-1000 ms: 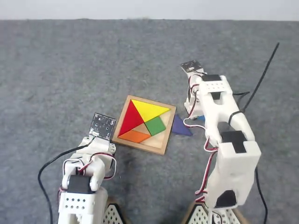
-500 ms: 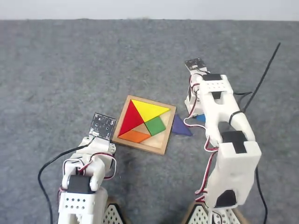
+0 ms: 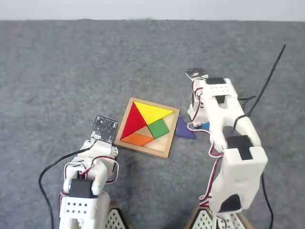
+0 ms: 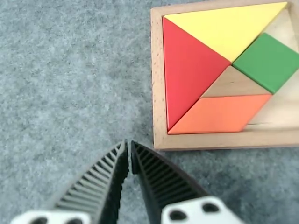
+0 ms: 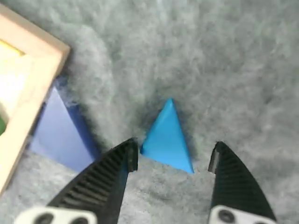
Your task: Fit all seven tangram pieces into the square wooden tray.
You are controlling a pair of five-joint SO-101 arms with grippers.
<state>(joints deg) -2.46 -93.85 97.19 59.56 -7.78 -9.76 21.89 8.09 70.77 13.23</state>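
Table (image 3: 71, 62): grey felt surface, carrying all items.

Tray (image 3: 142, 150): square, wooden, flat on the table between the two arms. Partly filled.

Seated in the tray, in descending size:
- yellow triangle (image 3: 153, 112) and red triangle (image 3: 133, 122), the two large pieces, edge to edge;
- orange parallelogram (image 3: 137, 139), along one tray rim below the red piece;
- green square (image 3: 158, 128), against the yellow piece.

Bare wood shows in a small triangular gap at the tray's centre and along the tray side nearest the loose pieces.

Outside the tray:
- dark blue triangle (image 3: 183, 130), flat, touching the tray's outer rim;
- light blue triangle (image 5: 167, 137), the smaller one, just beyond the dark blue one (apart from it, not touching the tray).

Right end effector (image 5: 175, 149): jaws spread wide, one on each side of the light blue triangle, nothing gripped.

Left end effector (image 4: 129, 149): jaws drawn almost together, empty, just off the tray's corner by the red and orange pieces.

Assessment: the step in hand is pickup of the light blue triangle. The next move calls for lowering to the felt, closing on two opposite edges, lifting, then turning the piece to suit the tray's central gap, which looks the likely seat.
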